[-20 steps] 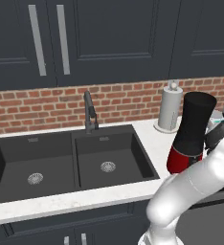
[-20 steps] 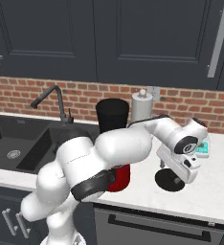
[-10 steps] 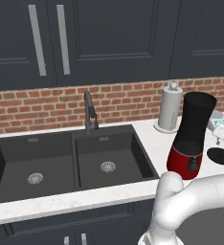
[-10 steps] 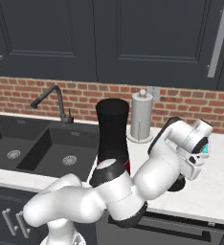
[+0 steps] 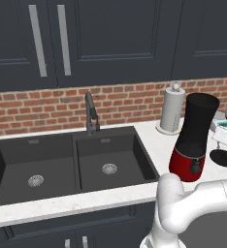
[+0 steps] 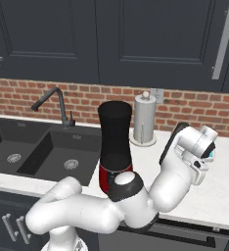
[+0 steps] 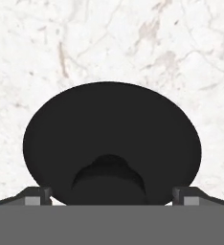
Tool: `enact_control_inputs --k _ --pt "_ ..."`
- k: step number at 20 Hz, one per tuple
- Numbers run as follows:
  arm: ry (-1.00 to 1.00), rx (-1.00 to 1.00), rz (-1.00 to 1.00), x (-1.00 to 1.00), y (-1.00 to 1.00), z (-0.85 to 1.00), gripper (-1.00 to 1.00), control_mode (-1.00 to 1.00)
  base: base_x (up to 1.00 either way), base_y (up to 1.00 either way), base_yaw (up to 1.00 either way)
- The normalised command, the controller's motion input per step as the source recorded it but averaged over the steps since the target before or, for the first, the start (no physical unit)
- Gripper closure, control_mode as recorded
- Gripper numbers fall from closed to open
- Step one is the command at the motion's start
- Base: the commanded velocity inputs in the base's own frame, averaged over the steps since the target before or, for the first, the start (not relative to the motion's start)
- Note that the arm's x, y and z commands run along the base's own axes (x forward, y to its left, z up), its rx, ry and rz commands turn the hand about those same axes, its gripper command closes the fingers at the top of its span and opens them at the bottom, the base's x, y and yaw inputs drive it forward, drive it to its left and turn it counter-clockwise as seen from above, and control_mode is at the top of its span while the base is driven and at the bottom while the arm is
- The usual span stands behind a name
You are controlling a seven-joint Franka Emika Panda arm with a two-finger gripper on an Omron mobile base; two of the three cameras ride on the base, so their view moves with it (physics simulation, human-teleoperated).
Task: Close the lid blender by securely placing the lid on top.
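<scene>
The blender (image 5: 195, 138) stands on the counter right of the sink, its black jar open at the top above a red base; the right base view shows the blender (image 6: 115, 142) too. The lid (image 7: 111, 139), a flat black disc with a raised knob, lies on the white marble counter. At the right edge of the left base view the lid (image 5: 224, 157) sits right of the blender's base. My gripper (image 7: 111, 197) is open just above the lid, its fingertips (image 7: 37, 195) wide apart on either side of the knob, touching nothing. My hand (image 6: 197, 147) hangs right of the blender.
A white paper-towel roll (image 5: 172, 109) stands behind the blender by the brick wall. A white-and-teal scale (image 5: 225, 126) sits near the lid. The double sink (image 5: 62, 164) and faucet (image 5: 90, 114) lie to the left. My arm's elbow (image 6: 126, 196) bulks low in front of the blender.
My arm has folded lower, so its elbow has dropped in both base views and the blender now shows freely. The hand has stayed over the lid.
</scene>
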Motion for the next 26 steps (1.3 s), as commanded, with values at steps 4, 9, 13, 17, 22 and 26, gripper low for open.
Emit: enact_control_inputs --k 4,9,13,17,22,26 --pt "0.08 0.00 -0.04 0.02 0.00 -0.26 -1.00 -1.00 0.00 0.00 0.00" --pt "0.03 0.00 -0.04 -0.01 0.00 -0.24 -1.00 -1.00 0.00 0.00 0.00" --pt "0.00 0.00 -0.05 -0.03 0.00 -0.20 -1.00 -1.00 0.00 0.00 0.00" --pt "0.00 0.00 -0.08 -0.09 0.04 -0.06 -1.00 -1.00 0.00 0.00 0.00" --pt "0.01 -0.01 -0.09 -0.17 0.15 -0.03 -1.00 -1.00 0.00 0.00 0.00" --pt "0.01 -0.04 -0.11 -0.26 0.19 -0.01 -1.00 -1.00 0.00 0.00 0.00"
